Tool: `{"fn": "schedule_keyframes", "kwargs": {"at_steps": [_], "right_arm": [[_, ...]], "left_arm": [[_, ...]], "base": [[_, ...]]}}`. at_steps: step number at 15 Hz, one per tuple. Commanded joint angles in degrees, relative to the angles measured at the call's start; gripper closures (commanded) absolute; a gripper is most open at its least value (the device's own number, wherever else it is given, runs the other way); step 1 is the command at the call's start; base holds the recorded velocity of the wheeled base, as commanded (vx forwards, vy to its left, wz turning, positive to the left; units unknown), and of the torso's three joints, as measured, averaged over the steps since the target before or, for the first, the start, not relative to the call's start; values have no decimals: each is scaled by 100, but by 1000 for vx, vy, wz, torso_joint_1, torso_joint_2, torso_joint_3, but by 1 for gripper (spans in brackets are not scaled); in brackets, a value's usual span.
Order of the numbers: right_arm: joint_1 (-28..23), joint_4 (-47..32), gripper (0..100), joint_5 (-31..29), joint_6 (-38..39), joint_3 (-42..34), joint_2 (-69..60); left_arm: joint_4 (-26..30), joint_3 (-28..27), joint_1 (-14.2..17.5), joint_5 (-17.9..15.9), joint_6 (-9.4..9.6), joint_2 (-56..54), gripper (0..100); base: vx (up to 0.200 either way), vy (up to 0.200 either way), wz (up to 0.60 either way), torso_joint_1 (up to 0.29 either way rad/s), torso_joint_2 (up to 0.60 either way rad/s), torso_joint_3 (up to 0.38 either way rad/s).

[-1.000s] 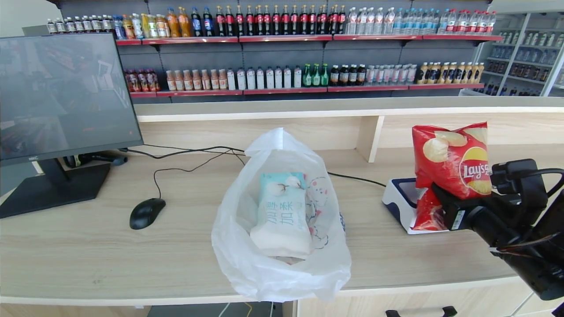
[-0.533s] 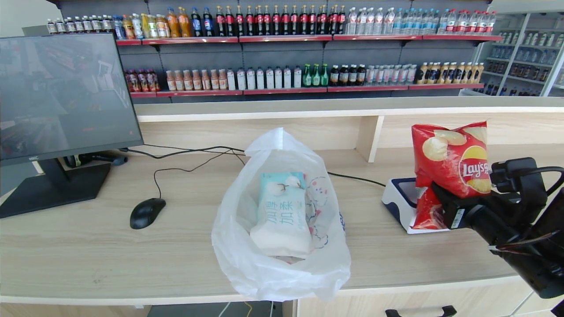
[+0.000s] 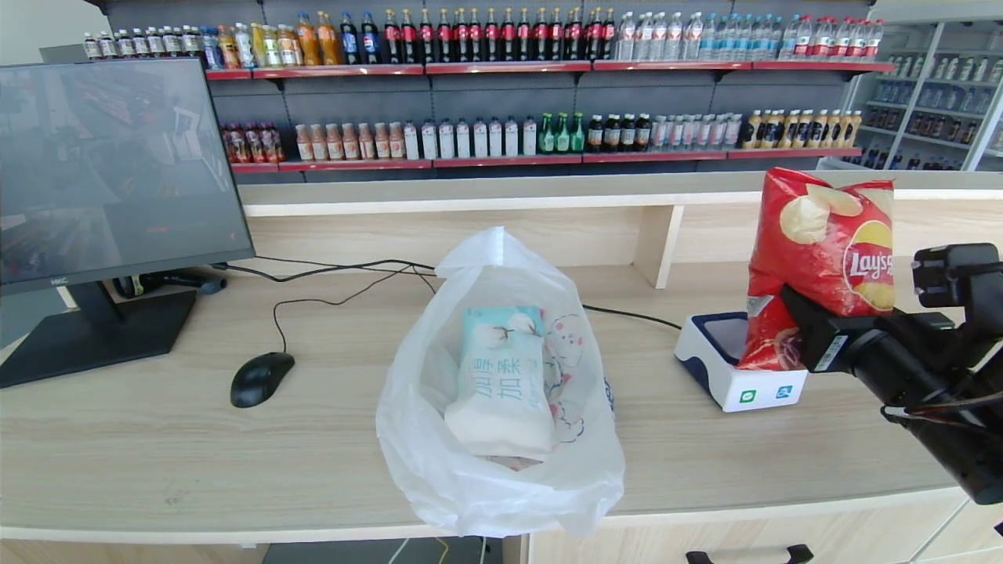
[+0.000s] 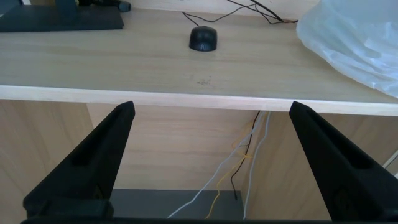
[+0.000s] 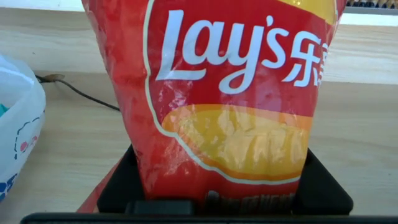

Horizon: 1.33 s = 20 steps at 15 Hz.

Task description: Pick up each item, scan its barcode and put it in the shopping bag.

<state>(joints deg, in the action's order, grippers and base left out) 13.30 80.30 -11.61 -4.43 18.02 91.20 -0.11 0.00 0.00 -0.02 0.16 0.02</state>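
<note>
A red chip bag (image 3: 819, 258) stands upright in my right gripper (image 3: 807, 333), which is shut on its lower part; the same chip bag (image 5: 230, 99) looms close in the right wrist view. It hangs just above the white and blue barcode scanner (image 3: 736, 368) on the counter's right side. The white plastic shopping bag (image 3: 501, 392) sits open at the counter's middle front with a pale blue tissue pack (image 3: 501, 376) inside. My left gripper (image 4: 211, 162) is open in front of the counter's front edge, with nothing between its fingers.
A monitor (image 3: 117, 180) on a black stand occupies the counter's left, with a black mouse (image 3: 261, 378) and cables beside it. A raised wooden ledge (image 3: 627, 196) runs along the back. Drink shelves line the far wall.
My right gripper has lifted the chip bag up and slightly right, off the scanner, whose front face now shows. The shopping bag has not moved.
</note>
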Motion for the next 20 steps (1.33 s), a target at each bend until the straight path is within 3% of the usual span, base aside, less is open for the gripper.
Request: {"fn": "schedule_keyframes", "kwargs": {"at_steps": [1,4,14,20], "right_arm": [[59,21,100,0,117,-9,-322],[489,487,100,176,504,167,-515],[481,495,100,150,495,369,-533],[489,504,100,176,478,281,-480]], "left_arm": [[2,0,0,2,2,-2,0],[11,0,0,2,2,-2,0],[11,0,0,-6,54,-2,0],[11,-9,9,2,-51,-2,0]], "base": [[0,0,0,0,0,0],[0,0,0,0,0,0],[-60,0,0,2,1,0],[0,200,0,4,2,5]]}}
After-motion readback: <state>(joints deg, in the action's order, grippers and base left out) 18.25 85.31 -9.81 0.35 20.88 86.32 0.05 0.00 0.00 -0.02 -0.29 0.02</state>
